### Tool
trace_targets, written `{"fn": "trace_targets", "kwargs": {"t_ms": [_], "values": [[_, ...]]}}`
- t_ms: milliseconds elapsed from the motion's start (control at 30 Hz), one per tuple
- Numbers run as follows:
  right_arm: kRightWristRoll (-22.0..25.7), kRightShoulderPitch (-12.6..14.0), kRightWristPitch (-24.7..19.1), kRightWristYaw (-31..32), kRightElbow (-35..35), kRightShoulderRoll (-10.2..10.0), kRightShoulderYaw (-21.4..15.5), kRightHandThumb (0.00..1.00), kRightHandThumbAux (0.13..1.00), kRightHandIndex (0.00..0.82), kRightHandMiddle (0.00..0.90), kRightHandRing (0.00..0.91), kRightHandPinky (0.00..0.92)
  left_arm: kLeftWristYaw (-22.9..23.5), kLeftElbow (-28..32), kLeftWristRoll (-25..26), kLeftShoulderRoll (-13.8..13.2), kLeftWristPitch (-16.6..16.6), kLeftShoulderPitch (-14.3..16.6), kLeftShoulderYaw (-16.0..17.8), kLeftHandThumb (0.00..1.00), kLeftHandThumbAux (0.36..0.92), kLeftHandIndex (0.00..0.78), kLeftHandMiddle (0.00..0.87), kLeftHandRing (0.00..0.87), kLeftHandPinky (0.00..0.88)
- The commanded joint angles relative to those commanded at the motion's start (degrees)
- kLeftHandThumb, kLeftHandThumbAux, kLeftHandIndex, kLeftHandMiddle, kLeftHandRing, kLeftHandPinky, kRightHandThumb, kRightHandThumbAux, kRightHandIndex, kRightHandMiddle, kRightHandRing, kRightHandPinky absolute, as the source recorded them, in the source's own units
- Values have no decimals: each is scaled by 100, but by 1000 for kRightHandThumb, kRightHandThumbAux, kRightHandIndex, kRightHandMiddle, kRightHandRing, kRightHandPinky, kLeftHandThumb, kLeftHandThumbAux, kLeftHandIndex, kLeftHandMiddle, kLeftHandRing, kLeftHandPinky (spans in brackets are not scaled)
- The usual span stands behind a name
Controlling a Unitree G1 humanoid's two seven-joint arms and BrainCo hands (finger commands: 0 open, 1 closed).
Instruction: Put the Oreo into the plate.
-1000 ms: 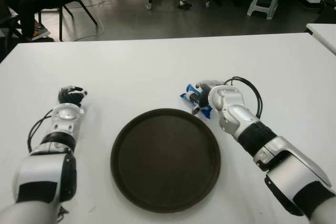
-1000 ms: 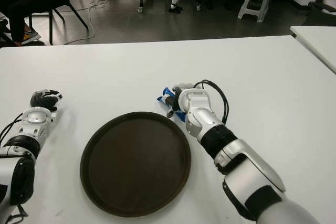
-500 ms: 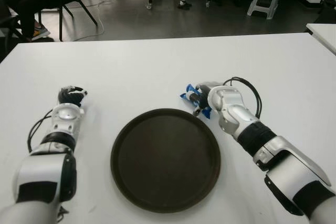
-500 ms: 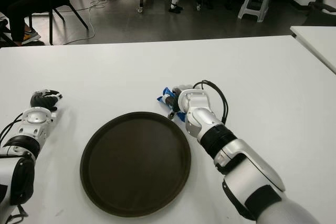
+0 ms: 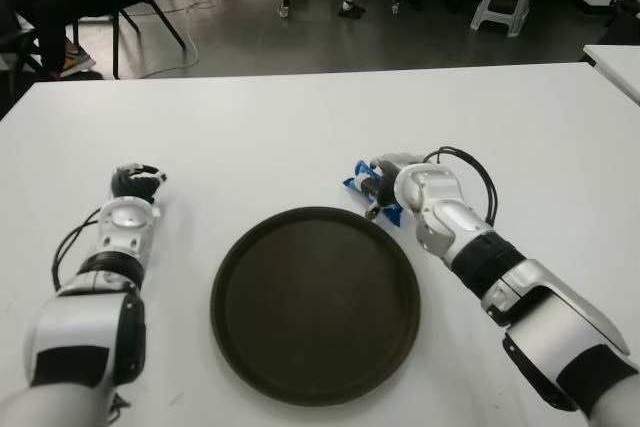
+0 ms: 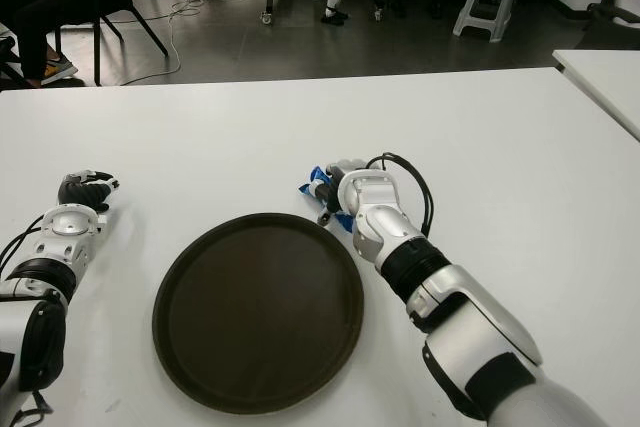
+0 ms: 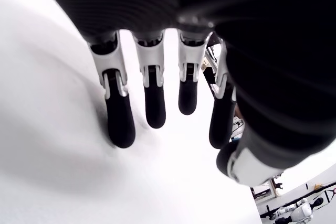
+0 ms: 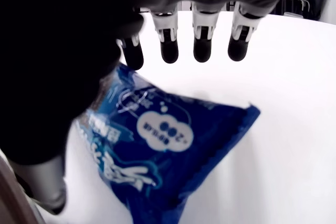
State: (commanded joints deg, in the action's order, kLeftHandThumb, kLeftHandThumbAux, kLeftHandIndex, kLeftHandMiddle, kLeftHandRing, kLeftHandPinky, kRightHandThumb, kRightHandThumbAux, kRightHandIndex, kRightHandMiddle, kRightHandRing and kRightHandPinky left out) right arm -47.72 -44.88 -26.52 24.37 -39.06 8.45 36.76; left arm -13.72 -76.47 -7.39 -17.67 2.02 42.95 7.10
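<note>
Working off the white table (image 5: 300,117): brown plate (image 5: 315,302) sits bare at centre. Our right hand (image 6: 340,190) hovers over the blue Oreo pack (image 8: 168,156), which lies just off the plate's far right rim; fingers (image 8: 202,45) extended, gripping nothing. We should curl fully before lifting. Left hand (image 5: 135,185) shows left of the plate, fingers relaxed.

Plate (image 5: 315,307) on counter (image 5: 300,127), centre, nearest me. Oreo (image 5: 372,195) just behind its right rim, under my right hand (image 5: 385,182). Left hand (image 5: 133,185) far left of plate.
</note>
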Motion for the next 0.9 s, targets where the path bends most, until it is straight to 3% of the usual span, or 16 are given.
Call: {"fn": "trace_targets", "kwargs": {"t_ms": [900], "values": [[11,-159,-76,-156,-656,-247,-11,0,724,0,0,0,0,20,-8,14,-17,14,-15,40,674,722,398,163,196,216]]}}
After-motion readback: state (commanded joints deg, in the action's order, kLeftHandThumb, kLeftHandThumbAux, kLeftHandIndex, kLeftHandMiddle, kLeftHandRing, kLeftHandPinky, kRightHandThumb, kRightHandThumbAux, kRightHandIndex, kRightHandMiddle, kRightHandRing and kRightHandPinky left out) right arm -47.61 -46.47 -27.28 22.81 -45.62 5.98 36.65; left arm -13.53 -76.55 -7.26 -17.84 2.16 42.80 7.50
